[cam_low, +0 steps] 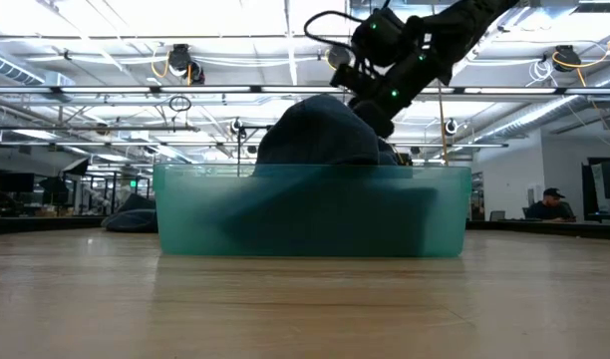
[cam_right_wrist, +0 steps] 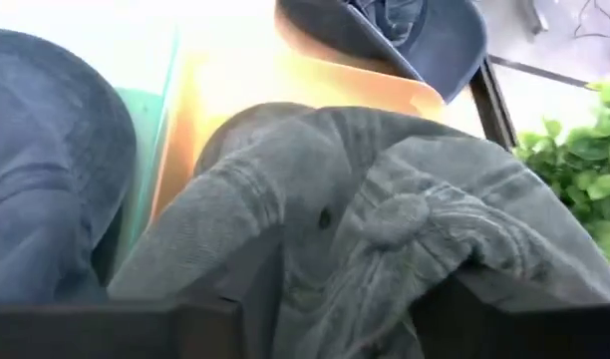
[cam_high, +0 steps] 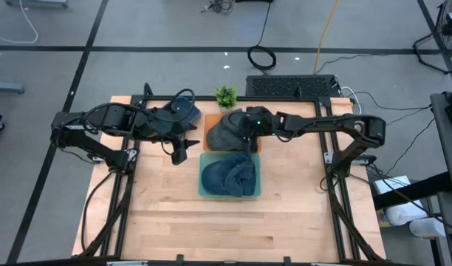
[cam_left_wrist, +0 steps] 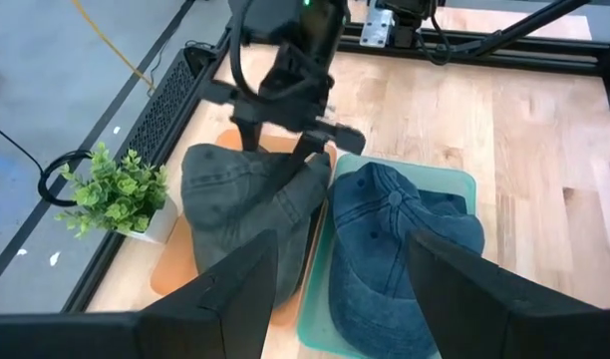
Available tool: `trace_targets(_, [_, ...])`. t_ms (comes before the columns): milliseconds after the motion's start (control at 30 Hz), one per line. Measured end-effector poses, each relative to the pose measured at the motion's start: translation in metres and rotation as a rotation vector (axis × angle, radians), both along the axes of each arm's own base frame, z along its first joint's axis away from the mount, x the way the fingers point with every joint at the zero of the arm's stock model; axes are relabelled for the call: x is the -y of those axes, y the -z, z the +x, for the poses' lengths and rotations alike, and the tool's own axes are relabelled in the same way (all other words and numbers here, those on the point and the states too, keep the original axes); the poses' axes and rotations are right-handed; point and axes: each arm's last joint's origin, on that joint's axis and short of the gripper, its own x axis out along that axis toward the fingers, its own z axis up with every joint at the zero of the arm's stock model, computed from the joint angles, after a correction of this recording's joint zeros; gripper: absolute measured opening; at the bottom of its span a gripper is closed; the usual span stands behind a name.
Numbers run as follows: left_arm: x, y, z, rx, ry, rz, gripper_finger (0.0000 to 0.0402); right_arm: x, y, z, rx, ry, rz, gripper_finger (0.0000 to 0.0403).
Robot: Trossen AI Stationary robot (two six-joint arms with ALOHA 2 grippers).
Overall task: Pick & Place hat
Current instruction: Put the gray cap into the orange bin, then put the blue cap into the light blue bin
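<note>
A grey cap (cam_high: 230,131) sits on an orange tray (cam_high: 209,139) at the table's far middle. My right gripper (cam_high: 243,137) reaches in from the right and is letting go of it. The left wrist view shows that gripper (cam_left_wrist: 282,145) above the grey cap (cam_left_wrist: 240,204). A blue denim cap (cam_high: 227,176) lies inside a teal bin (cam_high: 204,191) just nearer than the tray. My left gripper (cam_high: 179,151) hovers open to the left of tray and bin, touching nothing; its fingers (cam_left_wrist: 235,294) frame both caps in its wrist view. My right gripper is opening with the grey cap's crown (cam_left_wrist: 285,178) between its two fingers, on the side toward the teal bin. The fingers come from above, slanting in from the table's right. The crown cloth (cam_right_wrist: 325,269) bunches up between them. The cap's lower edge (cam_left_wrist: 220,269) looks to lie on the tray.
A third, dark blue cap (cam_high: 183,109) lies at the far edge left of the tray. A small potted plant (cam_high: 225,94) stands behind the tray. The near half of the wooden table (cam_high: 226,229) is bare wood.
</note>
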Motion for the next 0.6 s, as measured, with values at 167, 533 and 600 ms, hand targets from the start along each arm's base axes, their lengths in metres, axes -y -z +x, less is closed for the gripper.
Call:
trace_targets(167, [0.0, 0.0, 0.0, -0.002, 0.001, 0.001, 0.023, -0.001, -0.014, -0.007, 0.03, 0.022, -0.013, 0.0223])
trace_targets(533, [0.0, 0.0, 0.0, -0.003, 0.0, 0.0, 0.023, -0.01, -0.044, -0.031, 0.038, 0.123, -0.01, 0.0245])
trace_targets(600, [0.0, 0.0, 0.0, -0.003, 0.001, 0.0, 0.023, -0.015, -0.052, -0.035, 0.058, 0.113, -0.013, 0.0243])
